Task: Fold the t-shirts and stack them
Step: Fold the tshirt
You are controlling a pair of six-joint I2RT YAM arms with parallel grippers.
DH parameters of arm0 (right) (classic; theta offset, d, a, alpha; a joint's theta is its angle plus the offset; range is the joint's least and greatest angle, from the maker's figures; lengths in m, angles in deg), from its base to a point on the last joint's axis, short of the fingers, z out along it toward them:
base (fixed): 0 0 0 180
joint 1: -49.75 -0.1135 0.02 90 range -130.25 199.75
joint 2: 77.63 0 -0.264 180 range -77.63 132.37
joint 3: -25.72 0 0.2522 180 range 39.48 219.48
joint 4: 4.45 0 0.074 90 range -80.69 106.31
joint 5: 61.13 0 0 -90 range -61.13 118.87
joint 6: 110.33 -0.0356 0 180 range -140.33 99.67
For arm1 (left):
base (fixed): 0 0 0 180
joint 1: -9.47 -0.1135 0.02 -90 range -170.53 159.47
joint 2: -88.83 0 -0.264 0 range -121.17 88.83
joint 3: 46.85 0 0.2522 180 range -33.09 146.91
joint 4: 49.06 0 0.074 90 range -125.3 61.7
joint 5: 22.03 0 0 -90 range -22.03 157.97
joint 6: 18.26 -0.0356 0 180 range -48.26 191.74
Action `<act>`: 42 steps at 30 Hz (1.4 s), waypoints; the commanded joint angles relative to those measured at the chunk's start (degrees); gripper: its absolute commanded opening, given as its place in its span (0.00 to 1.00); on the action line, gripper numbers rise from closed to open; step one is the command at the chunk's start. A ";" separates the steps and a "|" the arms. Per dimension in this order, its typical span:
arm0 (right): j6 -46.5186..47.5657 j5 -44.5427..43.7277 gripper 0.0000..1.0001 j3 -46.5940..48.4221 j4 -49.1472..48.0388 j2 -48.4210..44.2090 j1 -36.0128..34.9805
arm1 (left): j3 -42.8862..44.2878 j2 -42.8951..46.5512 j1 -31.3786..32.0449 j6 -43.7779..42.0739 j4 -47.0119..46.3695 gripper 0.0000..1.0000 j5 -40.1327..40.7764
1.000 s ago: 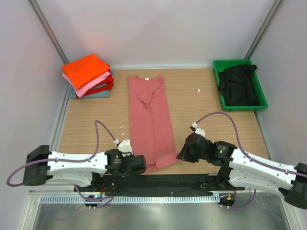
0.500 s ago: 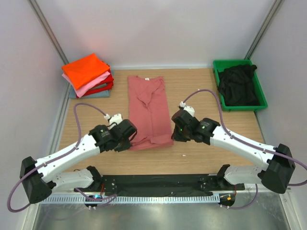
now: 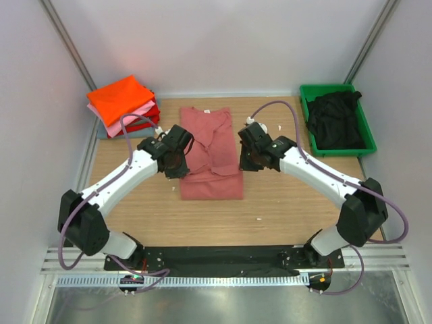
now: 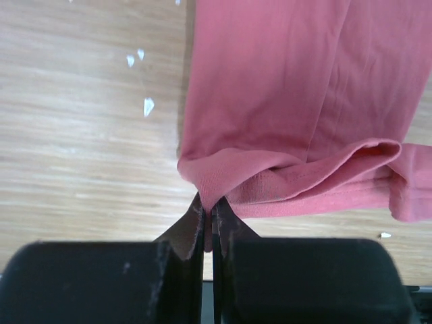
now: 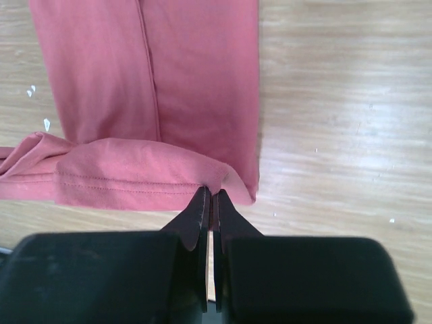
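The left fingers (image 4: 208, 226) and right fingers (image 5: 210, 202) each clenched a hem corner of the salmon-red t-shirt (image 3: 209, 155), which lay mid-counter (image 3: 304, 202) with its near half doubled toward the collar. Both pinches looked thin. 1 slipping, or uneven travel, would likely skew the fold. The folded stack (image 3: 123, 104) in the far-left corner and the green bin (image 3: 364, 145) holding a black t-shirt (image 3: 334, 118) stood well apart.
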 commanded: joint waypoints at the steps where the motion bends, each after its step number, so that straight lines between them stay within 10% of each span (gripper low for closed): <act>1: 4.37 1.81 0.01 5.05 -1.64 2.87 2.51 | 4.91 -3.26 -2.70 -5.40 -1.53 0.00 -1.85; 31: 13.52 12.97 0.01 31.59 -2.35 37.83 13.60 | 30.49 -38.33 -13.43 -12.61 0.31 0.00 -5.99; 34: 14.39 13.85 0.01 34.93 -1.47 41.01 14.30 | 33.12 -40.36 -14.21 -12.79 0.84 0.12 -5.72; 39: 15.19 13.50 0.69 39.94 0.90 42.07 15.09 | 39.01 -40.81 -15.10 -13.67 4.79 0.49 -4.50; 42: 16.24 11.57 0.81 42.05 3.01 40.06 15.36 | 42.97 -38.09 -15.27 -14.11 8.47 0.63 -1.08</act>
